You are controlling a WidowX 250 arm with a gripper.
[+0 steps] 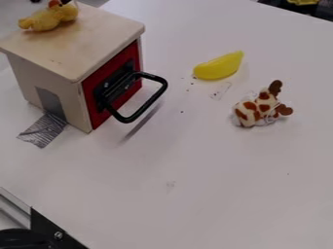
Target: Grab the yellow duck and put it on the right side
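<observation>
Nearest me, a black bracket (58, 234) sits at the tabletop's (195, 194) corner, on the near side of the wooden box (52, 82). A strip of silver tape (46, 130) lies at the box's foot. The red door (119, 80) with its black handle (148, 99) faces right. Well to the right of the box rests a spotted plush toy (257, 109), and somewhat beyond it a yellow banana (220, 66), also right of the box.

The yellow duck (46, 20) lies on top of the box, toward the far end of its roof. A small dark bit (65, 2) shows by its head; whether that belongs to the duck or the claw is unclear, and I cannot tell if the claw is apart, together or clamped on anything.

I judge the grab to be the step in hand. Next, the duck needs a firm hold on its soft body, a lift clear of the roof, then a carry to the right of the box.
</observation>
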